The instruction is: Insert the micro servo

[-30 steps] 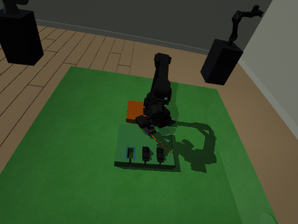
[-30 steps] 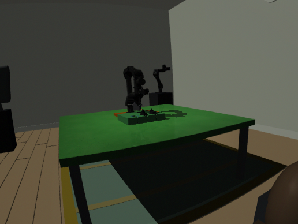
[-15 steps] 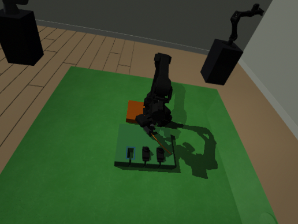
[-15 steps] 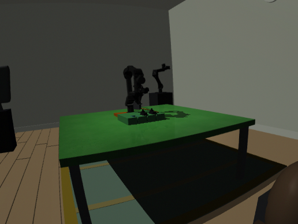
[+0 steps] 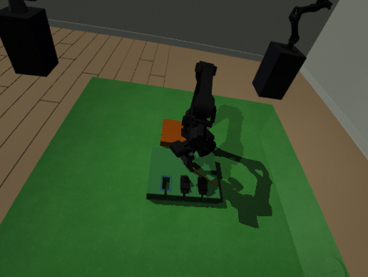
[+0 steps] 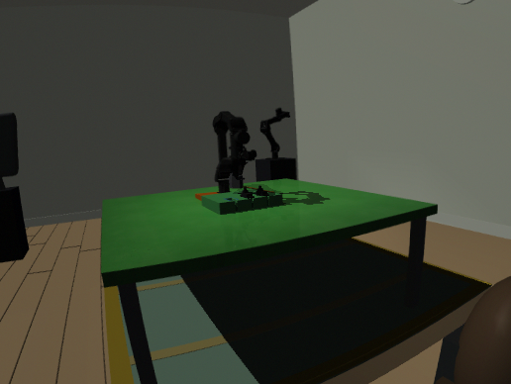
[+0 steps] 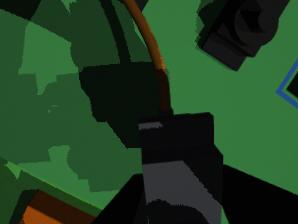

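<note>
The loose micro servo [image 7: 181, 150] is dark, with an orange cable [image 7: 159, 65] [image 5: 205, 176] running from its far end. My gripper [image 7: 180, 179] [image 5: 189, 159] is shut on the servo's body, one finger on each side. The servo appears a little above the green deck [image 5: 160, 162] [image 6: 210, 203] [image 7: 250, 120], towards its back edge. The marked empty pocket [image 5: 166, 182] has a blue outline and lies at the deck's front left; a corner of the blue outline [image 7: 286, 80] shows in the wrist view. The output shaft's direction is hard to tell.
Two dark servos [image 5: 185, 185] [image 5: 202, 185] sit in the deck to the right of the pocket; the nearer one [image 7: 245, 30] shows in the wrist view. An orange block [image 5: 172, 131] [image 7: 50, 215] lies behind the deck, beside the arm.
</note>
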`<state>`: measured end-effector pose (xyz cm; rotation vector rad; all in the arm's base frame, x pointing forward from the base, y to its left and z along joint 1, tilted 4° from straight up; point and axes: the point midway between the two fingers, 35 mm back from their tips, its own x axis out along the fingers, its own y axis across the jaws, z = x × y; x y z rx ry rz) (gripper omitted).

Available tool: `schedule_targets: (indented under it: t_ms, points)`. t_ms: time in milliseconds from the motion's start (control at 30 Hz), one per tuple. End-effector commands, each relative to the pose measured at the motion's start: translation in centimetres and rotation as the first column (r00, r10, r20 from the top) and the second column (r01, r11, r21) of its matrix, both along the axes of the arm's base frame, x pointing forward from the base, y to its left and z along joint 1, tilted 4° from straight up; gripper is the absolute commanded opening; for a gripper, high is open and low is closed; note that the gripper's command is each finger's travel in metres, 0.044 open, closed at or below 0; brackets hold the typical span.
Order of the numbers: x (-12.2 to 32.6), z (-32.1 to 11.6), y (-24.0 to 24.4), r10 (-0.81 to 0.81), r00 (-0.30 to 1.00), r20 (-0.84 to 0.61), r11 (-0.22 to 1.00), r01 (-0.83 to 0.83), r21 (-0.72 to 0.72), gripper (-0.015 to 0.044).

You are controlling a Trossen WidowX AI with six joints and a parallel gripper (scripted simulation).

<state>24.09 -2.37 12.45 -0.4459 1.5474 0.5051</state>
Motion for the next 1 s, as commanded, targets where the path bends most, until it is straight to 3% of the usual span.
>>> schedule_targets:
  t_ms: [0,667,967]
  points:
    - [0.3,0.1,-1.6,0.000,1.000,0.007,1.000,0.000,-0.001,0.0000]
    - [0.1,-0.1,-8.5,-0.005,1.000,0.007,1.000,0.005,-0.008,0.0000]
    - [0.1,-0.1,-8.5,-0.242,0.970,0.003,0.970,0.242,-0.016,0.0000]
